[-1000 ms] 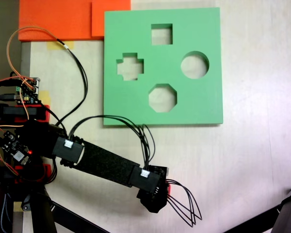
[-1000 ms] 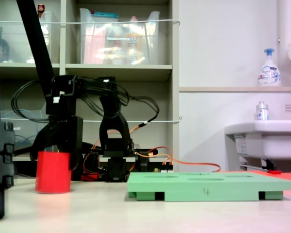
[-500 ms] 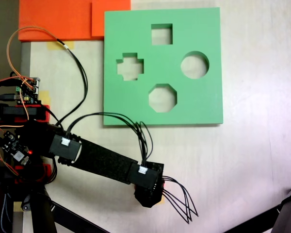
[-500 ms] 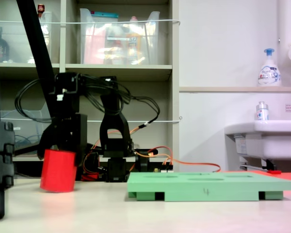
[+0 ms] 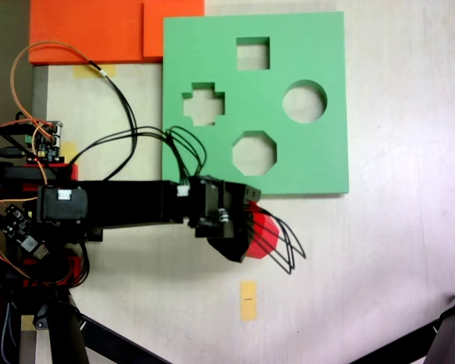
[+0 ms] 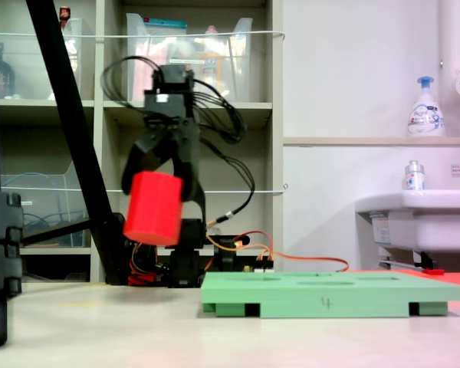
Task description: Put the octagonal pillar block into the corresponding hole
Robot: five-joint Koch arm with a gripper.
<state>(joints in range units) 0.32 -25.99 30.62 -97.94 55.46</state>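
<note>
The red octagonal pillar block (image 6: 154, 208) hangs in the air, clear of the table, slightly tilted, with my gripper (image 6: 158, 192) shut on its upper part. From above, the block (image 5: 264, 233) peeks out red under the gripper (image 5: 246, 231), just below the front edge of the green foam board (image 5: 318, 163). The corresponding hole (image 5: 254, 153), the eight-sided cutout, lies open in the board a short way beyond the gripper. At table level the board (image 6: 330, 295) lies flat to the right of the raised block.
The board also has a cross-shaped cutout (image 5: 203, 104), a square cutout (image 5: 252, 53) and a round cutout (image 5: 304, 101). Orange foam sheets (image 5: 98, 30) lie at the top left. A yellow tape mark (image 5: 247, 300) sits on the table below the gripper. Electronics and wires (image 5: 38, 144) crowd the left edge.
The gripper has lifted the red block off the table and swung it toward the green board; the arm now stretches level across the view from above, and the tape mark has come into sight.
</note>
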